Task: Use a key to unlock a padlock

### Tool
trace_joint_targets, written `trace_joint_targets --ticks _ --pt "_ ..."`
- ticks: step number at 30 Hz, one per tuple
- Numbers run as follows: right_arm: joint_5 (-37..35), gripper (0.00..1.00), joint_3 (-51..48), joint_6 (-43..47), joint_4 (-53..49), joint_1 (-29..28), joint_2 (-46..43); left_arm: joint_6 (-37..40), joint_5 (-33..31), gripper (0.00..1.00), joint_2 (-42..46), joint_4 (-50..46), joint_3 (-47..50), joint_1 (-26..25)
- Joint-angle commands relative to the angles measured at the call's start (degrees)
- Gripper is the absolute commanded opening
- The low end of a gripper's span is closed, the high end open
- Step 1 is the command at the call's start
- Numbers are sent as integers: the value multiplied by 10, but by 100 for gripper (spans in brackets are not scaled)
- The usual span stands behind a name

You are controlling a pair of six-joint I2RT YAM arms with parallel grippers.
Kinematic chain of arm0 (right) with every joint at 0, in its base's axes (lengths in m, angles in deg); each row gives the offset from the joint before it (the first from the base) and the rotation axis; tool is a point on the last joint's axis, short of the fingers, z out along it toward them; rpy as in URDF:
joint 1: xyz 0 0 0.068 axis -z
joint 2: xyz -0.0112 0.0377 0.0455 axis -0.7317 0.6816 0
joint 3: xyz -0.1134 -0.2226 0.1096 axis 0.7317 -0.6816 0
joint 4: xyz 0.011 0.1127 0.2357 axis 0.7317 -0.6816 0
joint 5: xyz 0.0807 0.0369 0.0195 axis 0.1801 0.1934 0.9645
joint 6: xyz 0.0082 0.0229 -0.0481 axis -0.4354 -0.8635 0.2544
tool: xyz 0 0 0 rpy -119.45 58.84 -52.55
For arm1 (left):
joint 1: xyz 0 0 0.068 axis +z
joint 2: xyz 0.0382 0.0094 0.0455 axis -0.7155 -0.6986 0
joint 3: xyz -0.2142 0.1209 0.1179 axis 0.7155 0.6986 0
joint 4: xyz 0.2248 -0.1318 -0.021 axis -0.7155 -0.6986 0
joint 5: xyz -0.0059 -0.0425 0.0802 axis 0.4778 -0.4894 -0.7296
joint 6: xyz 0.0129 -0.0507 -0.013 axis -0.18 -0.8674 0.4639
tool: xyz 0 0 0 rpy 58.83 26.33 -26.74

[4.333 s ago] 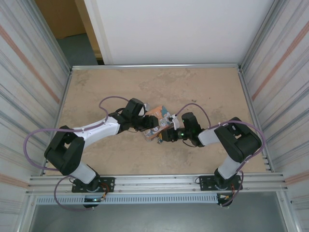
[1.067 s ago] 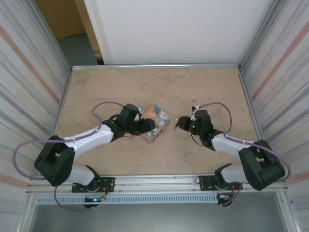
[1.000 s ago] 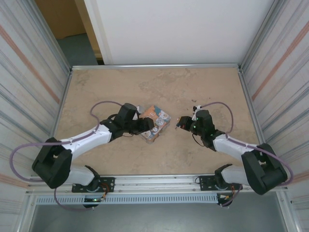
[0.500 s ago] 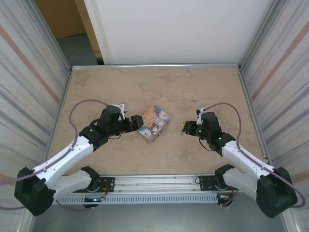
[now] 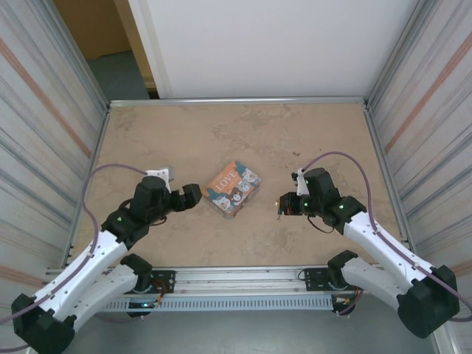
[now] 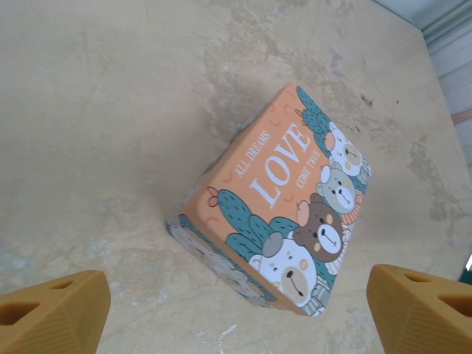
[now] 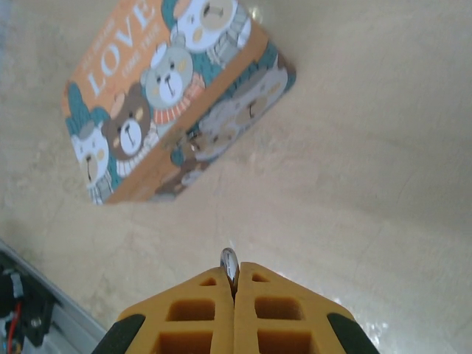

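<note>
Your left claw (image 6: 236,313) is spread wide, its orange fingertips (image 6: 51,313) sitting at the lower corners of the left wrist view. Ahead of it the box (image 6: 284,214), orange and teal with cartoon bears and the word "LOVE", lies flat on the tan surface (image 6: 96,110). From above, the left claw (image 5: 189,198) is just beside the box's (image 5: 231,188) left end without touching it. The right claw (image 5: 282,204) is near the box's other side, with bare surface (image 5: 258,136) between them. In the right wrist view the right claw (image 7: 236,280) is pressed together on the key (image 7: 229,262) — you see only a thin silvery tip, edge-on. The padlock (image 7: 192,145) is hard to make out — a tiny dark shape against the box's (image 7: 169,96) patterned side wall, too small to read. A purple cable (image 5: 335,156) loops behind the right arm, and an aluminium rail (image 5: 243,276) runs along the near edge.
</note>
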Motion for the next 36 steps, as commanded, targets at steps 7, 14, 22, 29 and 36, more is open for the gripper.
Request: trace_joint_targets --ticks 7,14,22,29,36 --pt "20 0 6 7 -77 -30 -6 112 -36 98 53 -36 -21 12" --pt "25 0 -8 0 -61 -43 7 288 41 99 69 3 -62 12" --pt "35 0 -9 0 -53 -59 39 498 119 99 14 10 -54 13" --pt "54 0 -15 -9 -24 -76 100 542 194 99 12 50 -2 13" --pt "73 0 -19 -14 9 -82 156 541 153 99 27 43 10 13"
